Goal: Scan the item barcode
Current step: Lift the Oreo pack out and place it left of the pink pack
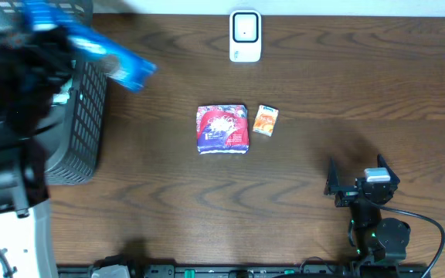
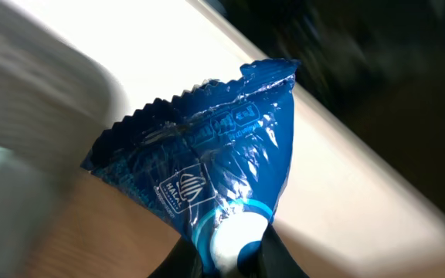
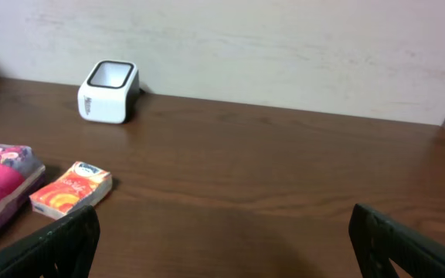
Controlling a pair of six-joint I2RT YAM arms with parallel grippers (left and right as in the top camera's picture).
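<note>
Blue foil packet [image 2: 207, 170] with serrated top edge, pinched at its lower end between the left gripper [image 2: 230, 251] fingers, clenched on it and held in the air. In overhead the packet [image 1: 110, 55] is blurred, up at far left over the rim of the dark mesh basket [image 1: 83, 131]. White scanner [image 1: 245, 35] stands at the table's [image 1: 323, 85] far edge, centre, well apart from the packet. Mid-table: pink-red pack [image 1: 222, 129] with small orange pack [image 1: 266, 120] just beside it, on its right. Right gripper [image 1: 355, 171] low at near right, jaws spread wide, nothing between them; its wrist view faces the scanner [image 3: 108, 91] and orange pack [image 3: 71, 188].
</note>
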